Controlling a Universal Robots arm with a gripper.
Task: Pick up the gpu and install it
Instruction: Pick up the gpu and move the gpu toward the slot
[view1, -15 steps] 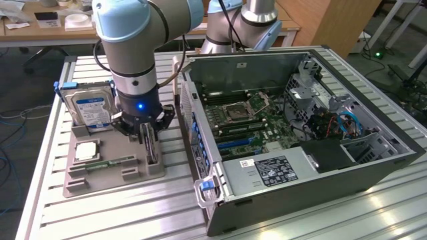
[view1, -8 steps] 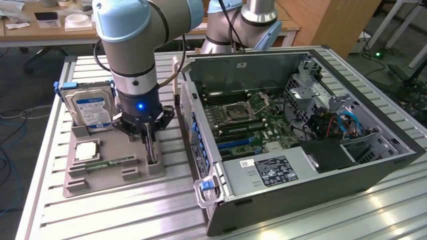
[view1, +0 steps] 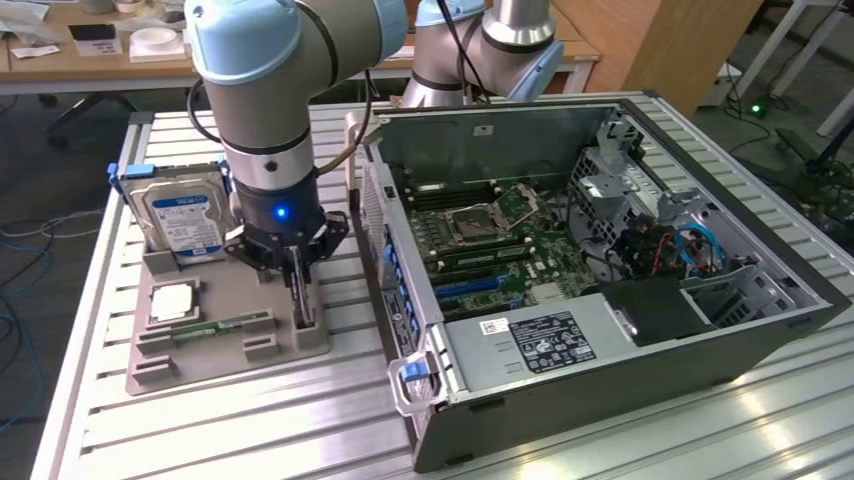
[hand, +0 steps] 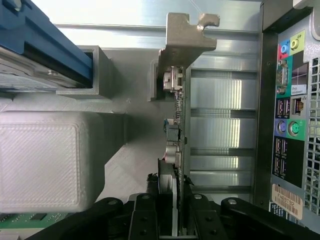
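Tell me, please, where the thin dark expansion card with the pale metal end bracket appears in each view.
Exterior view: the gpu card stands on edge in the grey holder, directly under the gripper, towards the exterior view's left.
Wrist view: the gpu card runs edge-on from the gripper to its bracket, between the grey holder and the open computer case.
Shared landmark: the open computer case.

the gpu (hand: 179, 125) stands on edge in a grey holder (view1: 227, 350). on one face the computer case (hand: 287, 100) stands near, leaving a narrow lane of bare counter (hand: 220, 95). on the other face a raised holder block (hand: 45, 160) and the hard drive (view1: 180, 215) crowd in. the pincer (view1: 296, 262) hangs directly above it.
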